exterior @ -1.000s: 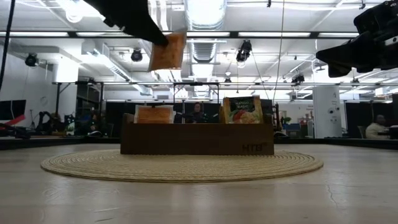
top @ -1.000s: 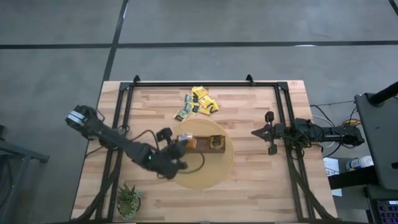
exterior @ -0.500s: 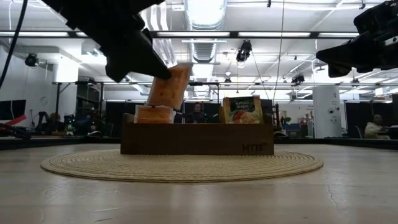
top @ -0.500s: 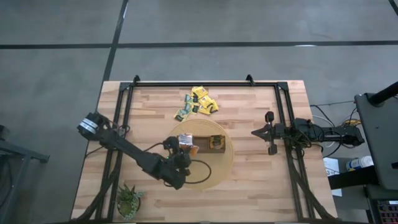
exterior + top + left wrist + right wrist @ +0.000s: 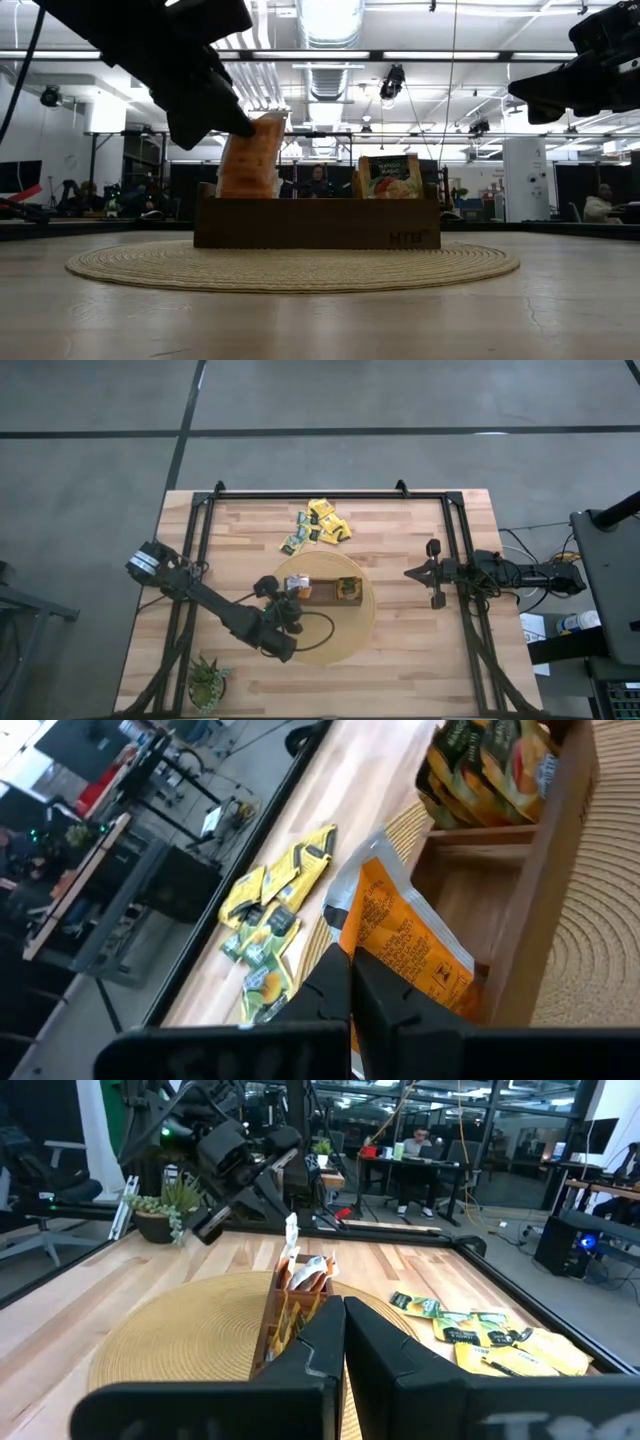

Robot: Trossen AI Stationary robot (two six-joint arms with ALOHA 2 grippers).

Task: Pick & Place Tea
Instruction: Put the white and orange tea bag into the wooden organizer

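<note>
Orange foil marks the tea sachet [image 5: 250, 155] that the left gripper [image 5: 284, 586] pinches between its fingers, holding it tilted at the left end of a long dark-brown box [image 5: 316, 222]. In the low view its lower edge is already inside that end compartment, hidden behind the box wall. The box sits on a round woven mat [image 5: 345, 630] in the middle of a light wooden counter [image 5: 400, 660]. At its opposite end stand dark green and orange sachets [image 5: 390, 178]. More loose sachets [image 5: 320, 525], yellow and green, lie scattered on the counter beyond the mat, well apart from the box. A small potted plant [image 5: 207, 680] stands near the counter's front left corner. The right gripper [image 5: 430, 573] waits at the counter's right side, away from the mat, its fingers pressed together on nothing.
</note>
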